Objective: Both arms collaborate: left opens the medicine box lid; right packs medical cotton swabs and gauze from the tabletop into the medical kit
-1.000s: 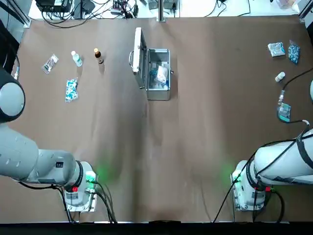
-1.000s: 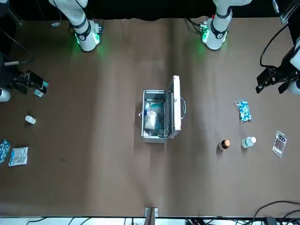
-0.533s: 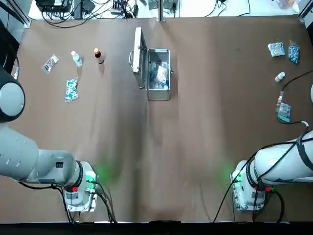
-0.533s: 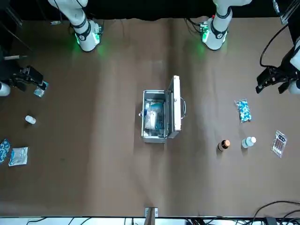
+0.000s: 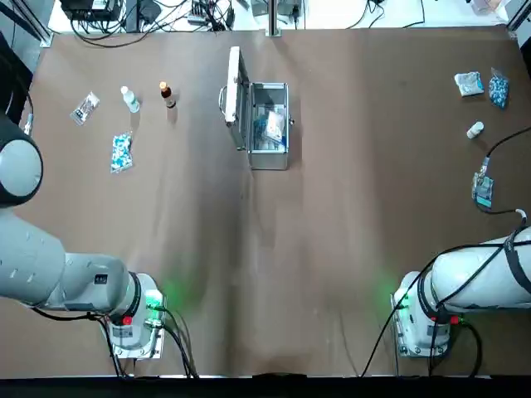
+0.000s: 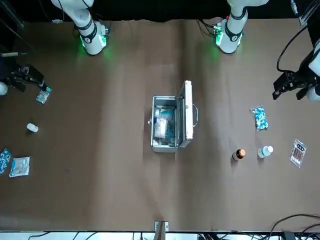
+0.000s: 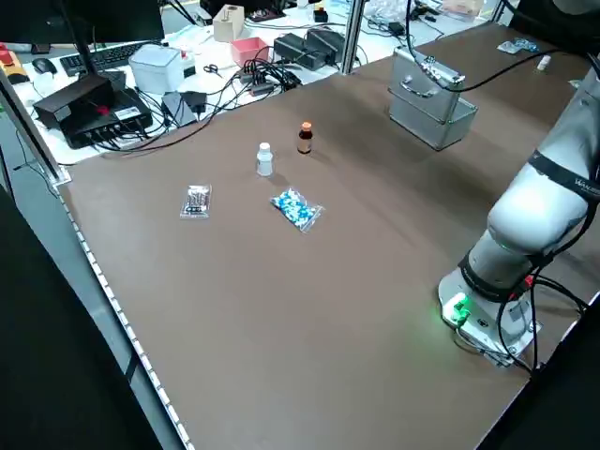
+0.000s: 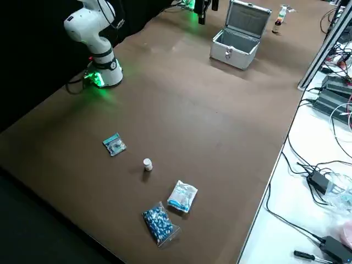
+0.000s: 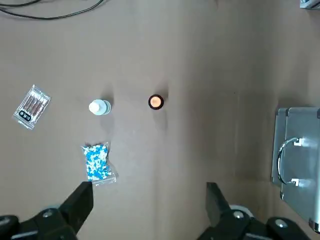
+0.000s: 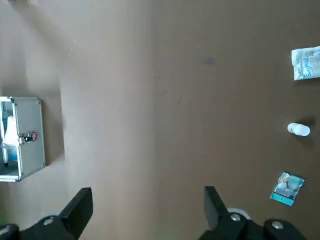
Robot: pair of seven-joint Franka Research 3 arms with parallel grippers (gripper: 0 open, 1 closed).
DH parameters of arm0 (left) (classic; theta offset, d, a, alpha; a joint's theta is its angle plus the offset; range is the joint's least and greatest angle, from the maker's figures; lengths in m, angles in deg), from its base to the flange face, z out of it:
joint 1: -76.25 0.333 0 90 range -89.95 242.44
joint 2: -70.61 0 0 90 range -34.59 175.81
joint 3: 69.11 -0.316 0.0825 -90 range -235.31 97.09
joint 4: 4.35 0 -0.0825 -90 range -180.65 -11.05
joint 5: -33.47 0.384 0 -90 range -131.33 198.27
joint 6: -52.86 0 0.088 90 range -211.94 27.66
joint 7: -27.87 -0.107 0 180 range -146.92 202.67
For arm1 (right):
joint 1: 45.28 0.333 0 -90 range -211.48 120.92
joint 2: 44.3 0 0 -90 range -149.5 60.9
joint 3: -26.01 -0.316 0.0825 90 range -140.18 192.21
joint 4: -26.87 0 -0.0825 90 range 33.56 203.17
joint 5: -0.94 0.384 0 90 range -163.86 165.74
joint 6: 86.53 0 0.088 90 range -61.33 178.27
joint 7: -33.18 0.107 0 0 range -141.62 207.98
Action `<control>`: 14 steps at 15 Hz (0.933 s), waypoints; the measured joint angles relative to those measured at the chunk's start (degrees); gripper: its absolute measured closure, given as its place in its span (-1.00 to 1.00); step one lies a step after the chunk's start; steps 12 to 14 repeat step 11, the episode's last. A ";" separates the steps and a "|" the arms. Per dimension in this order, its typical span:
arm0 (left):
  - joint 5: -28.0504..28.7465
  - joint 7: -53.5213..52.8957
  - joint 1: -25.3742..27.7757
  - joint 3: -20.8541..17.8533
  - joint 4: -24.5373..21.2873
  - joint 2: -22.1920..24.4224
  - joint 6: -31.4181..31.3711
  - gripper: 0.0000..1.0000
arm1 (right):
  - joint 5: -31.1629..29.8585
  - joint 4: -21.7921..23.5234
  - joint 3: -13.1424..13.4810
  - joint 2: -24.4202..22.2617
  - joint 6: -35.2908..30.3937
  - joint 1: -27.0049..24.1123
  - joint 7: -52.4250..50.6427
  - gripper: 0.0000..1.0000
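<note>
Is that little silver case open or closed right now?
Open. The medicine box lid stands upright beside the medical kit, whose packets inside show from overhead.

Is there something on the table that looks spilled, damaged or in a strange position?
Nothing stands out. The medical kit sits flat with the medicine box lid upright, and both bottles stand upright, nothing spilled.

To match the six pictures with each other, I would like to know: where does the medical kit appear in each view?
Top view: medical kit, upper centre, lid raised.
Front view: kit at centre.
Left side view: kit at upper right.
Right side view: kit at upper right.
Left wrist view: kit at right edge, cut off.
Right wrist view: kit at left edge.
Landmark: brown bottle on the kit's lid side; absent from right wrist view.
</note>
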 joint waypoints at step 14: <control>0.00 0.01 0.00 0.00 -0.03 -0.23 0.00 -0.99 | -0.02 0.66 -0.01 0.00 0.45 0.63 -0.01 -0.96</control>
